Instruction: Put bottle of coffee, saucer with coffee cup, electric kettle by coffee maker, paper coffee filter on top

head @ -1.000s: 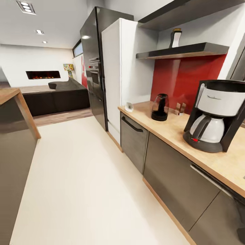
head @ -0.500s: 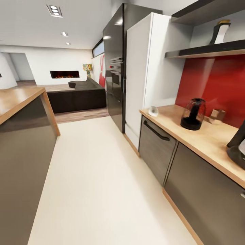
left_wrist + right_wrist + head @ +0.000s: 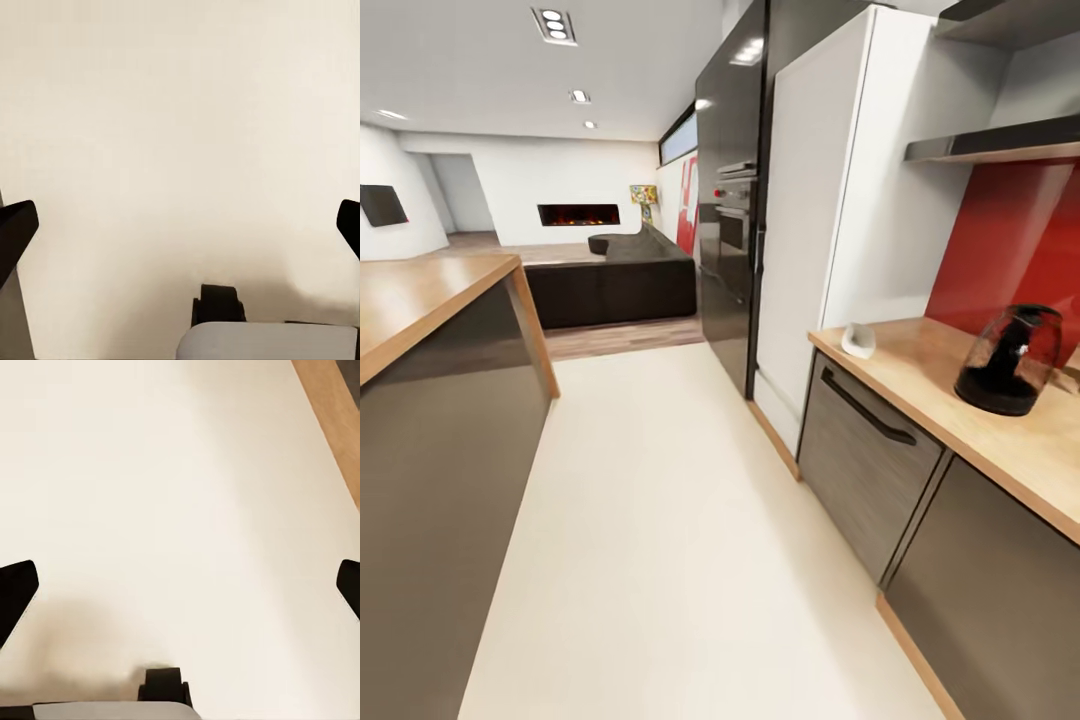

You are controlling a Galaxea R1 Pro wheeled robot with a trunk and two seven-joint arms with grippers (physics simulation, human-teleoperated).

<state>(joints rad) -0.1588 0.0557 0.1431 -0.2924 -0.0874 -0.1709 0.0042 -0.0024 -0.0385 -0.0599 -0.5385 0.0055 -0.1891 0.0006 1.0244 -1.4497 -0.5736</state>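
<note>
Robot is in transit along the kitchen aisle; no task object is in hand, so this reads as a travel/search leg, probably hunting for the items not yet at the station.

Left pincer (image 3: 180,225): fingers spread wide, nothing between them, pale floor (image 3: 660,560) beneath. Right pincer (image 3: 180,589): same, wide and empty, over floor with a wooden plinth strip (image 3: 330,427) at one edge of its view.

Task things visible in the head view:
- Electric kettle (image 3: 1008,360), dark and translucent, upright on the wooden surface (image 3: 920,375) at right, in front of the red backsplash (image 3: 1005,235).
- Small pale rounded object (image 3: 858,340) near the surface's end by the white cabinet (image 3: 830,190). Could be the cup or saucer; too small to tell.
- Wall shelf (image 3: 1000,148) partly in frame; the visible stretch carries nothing I can make out.

Next move, my judgement: turn toward the right-hand surface, square the base up to it, then raise an arm for the kettle or the pale object. Both arms hang low now, so a lift comes first.

Surroundings: island counter (image 3: 420,300) on the left narrows the aisle; dark fridge/oven column (image 3: 735,200) ahead right; a drawer handle (image 3: 868,408) sticks out below the surface edge. Lounge with sofa (image 3: 610,285) and fireplace (image 3: 578,214) beyond. Aisle itself looks passable; main risk is clipping the island or cabinet fronts while rotating.
</note>
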